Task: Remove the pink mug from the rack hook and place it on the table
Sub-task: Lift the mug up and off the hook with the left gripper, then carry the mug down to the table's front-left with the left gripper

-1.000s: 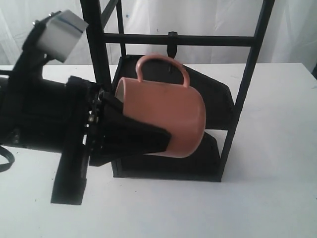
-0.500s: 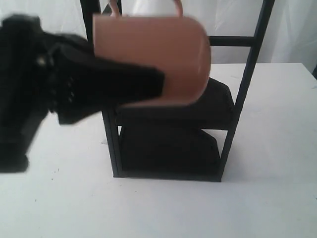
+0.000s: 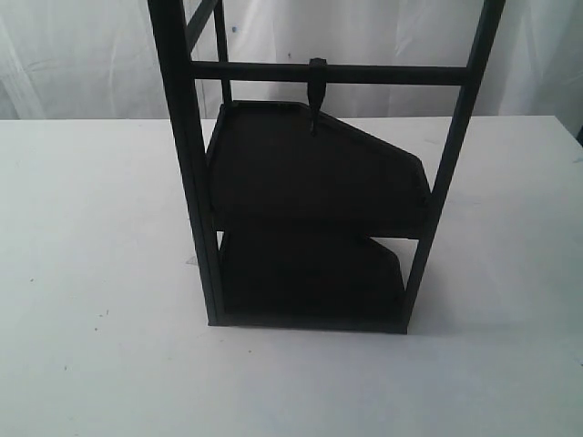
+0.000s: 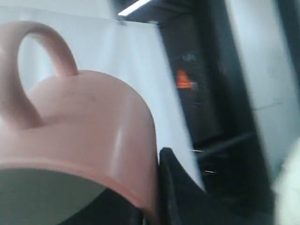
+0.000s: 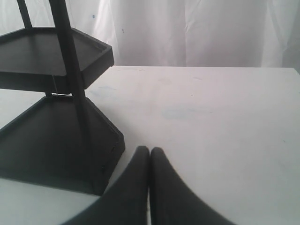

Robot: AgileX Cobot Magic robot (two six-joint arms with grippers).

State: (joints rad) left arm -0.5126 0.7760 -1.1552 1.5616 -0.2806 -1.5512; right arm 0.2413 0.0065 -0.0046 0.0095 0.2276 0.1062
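Observation:
In the left wrist view the pink mug (image 4: 89, 117) fills the left half of the frame, blurred, with its loop handle (image 4: 28, 56) away from the camera. My left gripper (image 4: 151, 206) is shut on the mug's rim, and one black finger (image 4: 180, 192) presses the outer wall. Neither the mug nor the left arm shows in the exterior view. There the rack hook (image 3: 317, 96) hangs bare from the crossbar of the rack (image 3: 187, 182). My right gripper (image 5: 149, 152) is shut and empty, low over the table (image 5: 211, 117) beside the rack's lower shelf (image 5: 56, 140).
The black rack stands mid-table with two angular shelves (image 3: 310, 173), both holding nothing. White tabletop (image 3: 91, 255) spreads to its left, right and front. A white curtain (image 3: 383, 36) hangs behind.
The left arm carried the pink mug up off the hook and out of the exterior view. The hook now hangs bare.

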